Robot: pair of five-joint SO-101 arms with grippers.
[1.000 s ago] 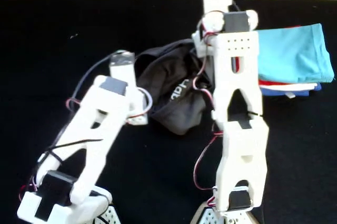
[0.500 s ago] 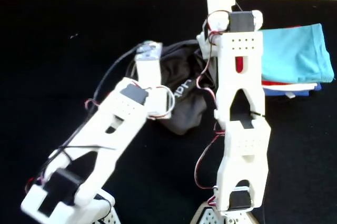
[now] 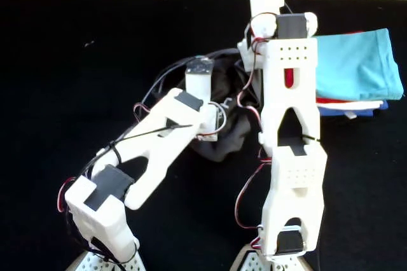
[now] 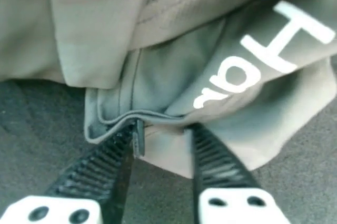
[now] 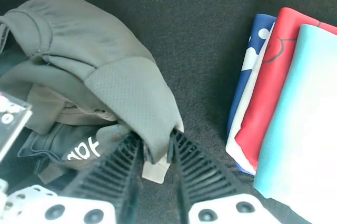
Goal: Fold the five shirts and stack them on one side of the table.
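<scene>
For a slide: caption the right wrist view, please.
Right tool pinches the grey shirt beside the folded stack.

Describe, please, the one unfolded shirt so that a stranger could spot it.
Start at the black table and find the neat stack of folded shirts, turquoise on top, at its right side. Just beside that stack, mid-table, lies the dark grey shirt with white lettering: the only one crumpled in a heap rather than folded flat.

The shirt (image 3: 230, 142) lies bunched mid-tabletop (image 3: 76, 61). The stack (image 3: 356, 67) sits apart to its right, nearer the far edge.
</scene>
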